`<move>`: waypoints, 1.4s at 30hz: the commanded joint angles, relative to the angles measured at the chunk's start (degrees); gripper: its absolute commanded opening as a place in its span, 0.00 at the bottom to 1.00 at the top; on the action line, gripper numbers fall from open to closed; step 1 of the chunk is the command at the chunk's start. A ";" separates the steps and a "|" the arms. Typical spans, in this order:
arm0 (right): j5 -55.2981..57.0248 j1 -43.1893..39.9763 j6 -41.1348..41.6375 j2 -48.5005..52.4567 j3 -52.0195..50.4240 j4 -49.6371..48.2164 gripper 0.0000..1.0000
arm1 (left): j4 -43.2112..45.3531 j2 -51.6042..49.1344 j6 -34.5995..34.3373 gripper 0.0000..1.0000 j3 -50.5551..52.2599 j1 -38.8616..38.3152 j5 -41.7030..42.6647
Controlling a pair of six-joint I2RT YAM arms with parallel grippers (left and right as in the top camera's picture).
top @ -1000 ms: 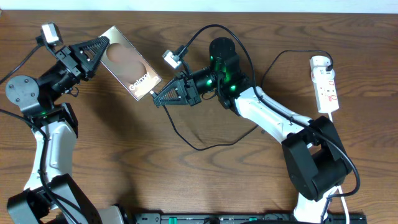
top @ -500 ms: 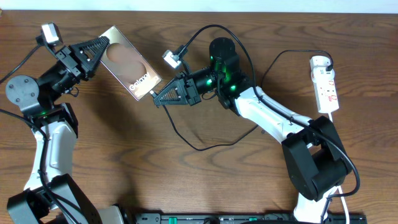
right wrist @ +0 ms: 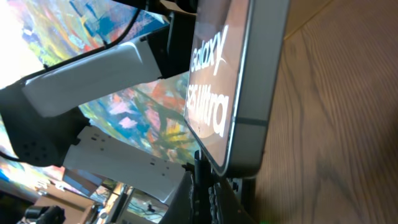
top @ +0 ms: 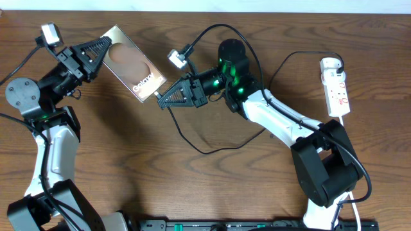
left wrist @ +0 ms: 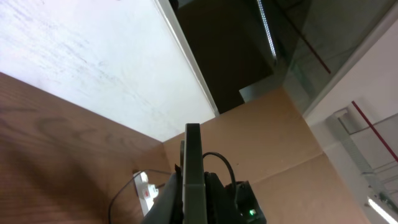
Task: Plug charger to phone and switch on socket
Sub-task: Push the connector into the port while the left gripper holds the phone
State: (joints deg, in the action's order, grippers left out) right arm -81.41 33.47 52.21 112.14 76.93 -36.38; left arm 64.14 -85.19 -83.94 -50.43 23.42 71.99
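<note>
My left gripper (top: 103,46) is shut on the upper end of the phone (top: 128,61) and holds it tilted above the table, bronze face and "Galaxy" lettering up. My right gripper (top: 162,101) is shut on the charger's connector tip and holds it against the phone's lower end. The charger cable (top: 205,153) loops across the table to the white plug on the socket (top: 337,86) at the far right. In the right wrist view the phone (right wrist: 224,81) fills the frame above the connector (right wrist: 202,171); I cannot tell whether it is seated. The left wrist view shows the phone edge-on (left wrist: 193,168).
The socket also shows in the left wrist view (left wrist: 146,193), small and far off. A black bar (top: 257,224) lies along the table's front edge. The right arm's white links (top: 276,119) lie between the phone and the socket. The tabletop (top: 160,186) is brown wood.
The right arm has shifted very slightly. Its gripper stays at the phone's lower end, and the left arm and phone have hardly moved.
</note>
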 commanded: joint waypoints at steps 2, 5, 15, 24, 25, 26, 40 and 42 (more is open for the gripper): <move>2.89 0.37 2.67 0.37 0.59 -1.57 0.01 | 0.48 0.00 1.22 0.07 -0.39 -0.90 2.38; 2.86 0.37 2.71 0.37 0.59 -1.55 0.01 | 0.50 0.00 1.22 0.07 -0.39 -0.90 2.38; 3.30 0.37 5.09 0.37 0.59 -1.55 0.01 | 0.55 0.00 1.86 0.07 -0.39 -0.90 2.36; 4.83 0.37 8.07 0.37 0.59 -1.57 0.01 | 2.03 0.00 1.86 0.07 -0.39 -0.92 2.40; 5.01 0.37 8.26 0.37 0.59 -1.57 0.01 | 2.03 0.00 1.86 0.07 -0.39 -1.03 2.40; 5.03 0.37 8.57 0.37 0.59 -1.57 0.01 | 2.05 0.00 1.86 0.07 -0.39 -1.16 2.38; 6.56 0.26 8.63 0.37 0.59 -1.55 0.01 | 2.03 0.00 2.95 0.07 -0.39 -3.37 2.43; 6.78 0.22 8.63 0.37 0.59 -1.55 0.01 | 2.03 0.00 2.95 0.07 -0.39 -3.37 2.43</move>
State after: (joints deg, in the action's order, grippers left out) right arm -81.03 33.45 60.25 112.14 76.86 -37.32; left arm 65.43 -85.19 -82.17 -50.43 21.52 70.08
